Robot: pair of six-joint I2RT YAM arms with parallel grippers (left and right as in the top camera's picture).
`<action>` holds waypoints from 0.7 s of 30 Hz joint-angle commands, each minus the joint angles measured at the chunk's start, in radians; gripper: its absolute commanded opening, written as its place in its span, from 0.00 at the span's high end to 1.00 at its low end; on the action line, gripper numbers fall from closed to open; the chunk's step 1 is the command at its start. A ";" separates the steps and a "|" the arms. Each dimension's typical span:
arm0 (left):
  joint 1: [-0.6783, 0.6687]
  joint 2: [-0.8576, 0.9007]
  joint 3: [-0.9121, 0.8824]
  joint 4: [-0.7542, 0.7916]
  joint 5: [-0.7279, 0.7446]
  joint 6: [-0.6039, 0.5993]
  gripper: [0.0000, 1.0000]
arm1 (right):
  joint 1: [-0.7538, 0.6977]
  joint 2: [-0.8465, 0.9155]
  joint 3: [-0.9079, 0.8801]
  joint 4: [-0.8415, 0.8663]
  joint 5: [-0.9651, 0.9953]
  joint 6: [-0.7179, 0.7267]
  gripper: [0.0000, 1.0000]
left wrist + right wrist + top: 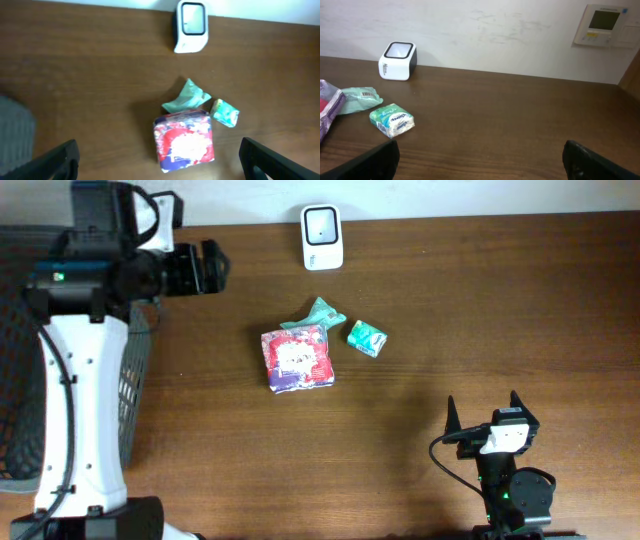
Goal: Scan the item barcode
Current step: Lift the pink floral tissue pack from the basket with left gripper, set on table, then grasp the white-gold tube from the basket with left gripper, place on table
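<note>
Red pkg (184,141) touches teal wrapper (189,96); green pack (225,112) beside, scanner (191,26) beyond.

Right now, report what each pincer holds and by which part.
Nothing is held: the left pincer and the right pincer both stand open and empty.

Dark wooden table (500,300), faint sheen, grain showing — the white scanner (322,236) looks smooth hard plastic. Crinkled glossy film on the red packet (297,358) and the green tissue pack (366,338) — far wall (495,30) matt white.
</note>
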 commanded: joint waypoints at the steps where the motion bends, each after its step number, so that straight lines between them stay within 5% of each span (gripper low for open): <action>1: 0.049 -0.014 0.014 -0.026 -0.015 0.009 0.01 | 0.006 -0.006 -0.007 -0.005 0.002 -0.004 0.01; 7: 0.111 -0.014 0.014 -0.026 -0.061 0.008 0.01 | 0.006 -0.006 -0.007 -0.005 0.002 -0.004 0.01; 10: 0.177 -0.013 0.013 -0.027 -0.201 -0.037 0.01 | 0.006 -0.006 -0.007 -0.005 0.002 -0.004 0.01; 13: 0.377 -0.010 0.002 -0.131 -0.354 -0.298 0.01 | 0.006 -0.006 -0.007 -0.005 0.002 -0.004 0.01; 21: 0.537 -0.002 -0.301 -0.019 -0.415 -0.399 0.01 | 0.006 -0.006 -0.007 -0.005 0.002 -0.004 0.01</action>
